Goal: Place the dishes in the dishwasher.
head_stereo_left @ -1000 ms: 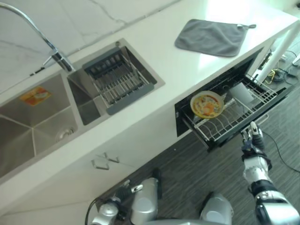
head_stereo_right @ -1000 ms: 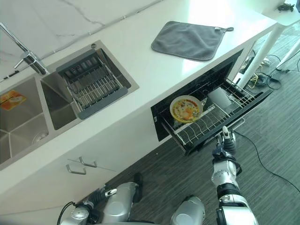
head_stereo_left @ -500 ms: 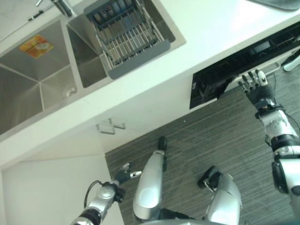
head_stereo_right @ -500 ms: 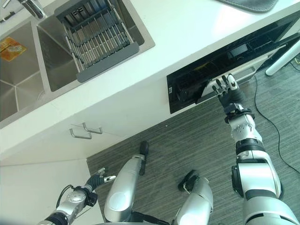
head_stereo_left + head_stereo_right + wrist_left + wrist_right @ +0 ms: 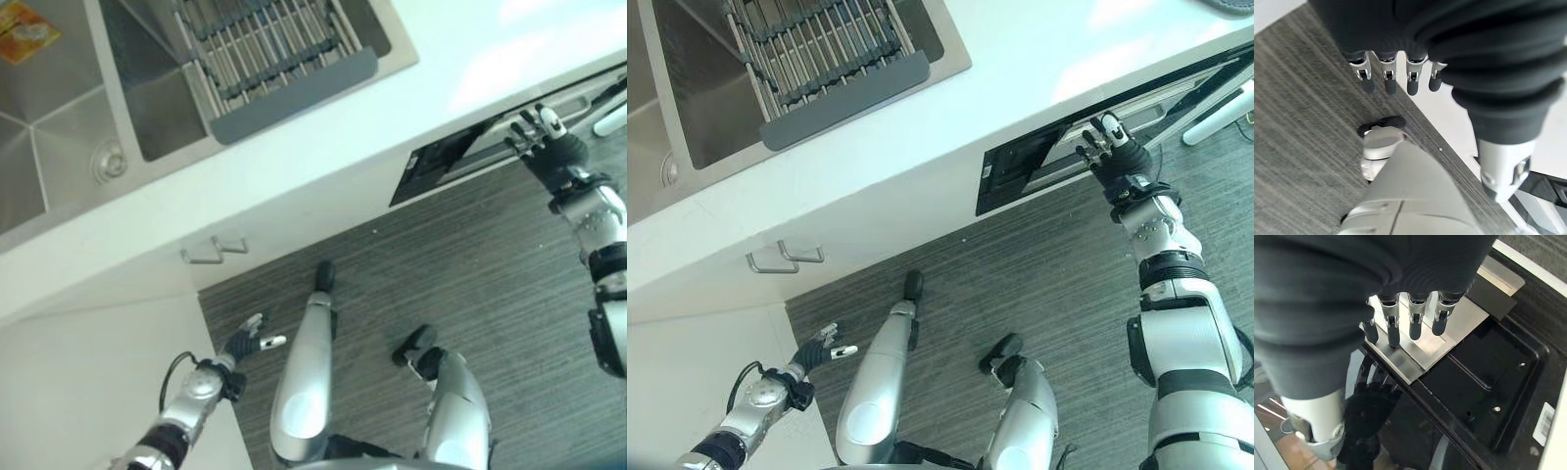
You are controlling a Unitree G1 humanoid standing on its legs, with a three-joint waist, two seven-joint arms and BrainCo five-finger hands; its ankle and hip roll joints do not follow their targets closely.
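Note:
The dishwasher drawer under the white counter stands almost flush with the cabinet front, only its black glossy face showing. No dishes can be seen; the inside is hidden. My right hand is near the middle of the drawer's front, open, with straight fingers against the silver handle strip. Down by the floor at the lower left hangs my left hand, open with fingers spread and holding nothing.
A steel double sink with a grey dish rack sits in the white counter above. A cabinet handle juts out left of the dishwasher. A white table leg stands at the right. Grey striped floor lies below.
The camera has tilted down. The drawer, pulled out with a yellow plate in its rack a second ago, has slid in almost shut, with my right hand following its front.

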